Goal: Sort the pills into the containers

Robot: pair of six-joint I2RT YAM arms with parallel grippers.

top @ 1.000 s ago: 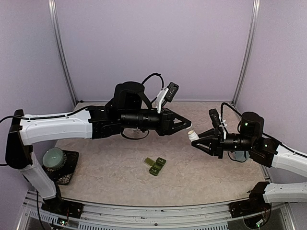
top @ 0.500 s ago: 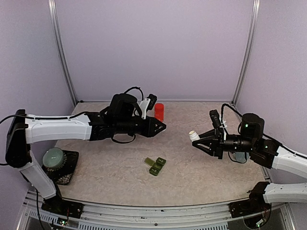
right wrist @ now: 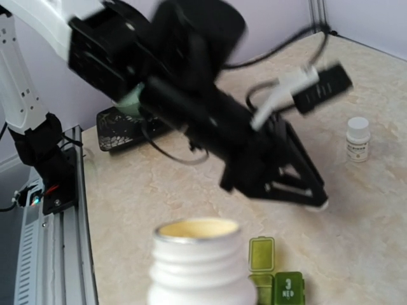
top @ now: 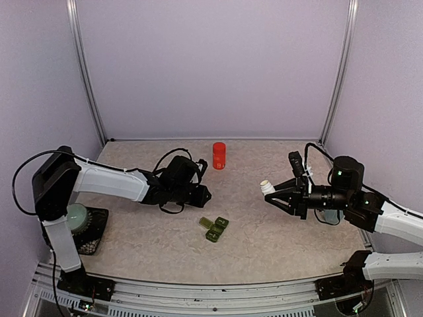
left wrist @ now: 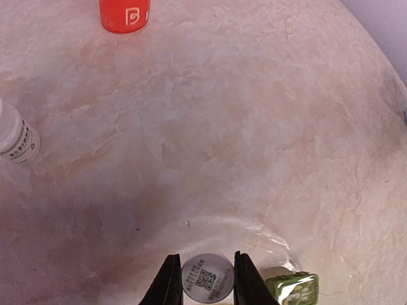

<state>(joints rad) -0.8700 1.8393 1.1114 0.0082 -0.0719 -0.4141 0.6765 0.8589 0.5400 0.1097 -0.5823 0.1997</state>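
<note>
The left jaws, low over the tabletop (left wrist: 254, 127), stand narrowly apart and pinch a round white disc (left wrist: 207, 283), probably a bottle cap. The containers (top: 214, 228) lie just beside these jaws, to their right in the wrist view. The right jaws clasp an open white bottle (right wrist: 198, 270), raised and well apart from the containers. A red bottle (top: 219, 155) stands far ahead of the left jaws.

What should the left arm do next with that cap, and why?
Probably open the left pincer and drop the cap: it is held low over the table, beside the containers, and the right pincer holds the open bottle.
</note>
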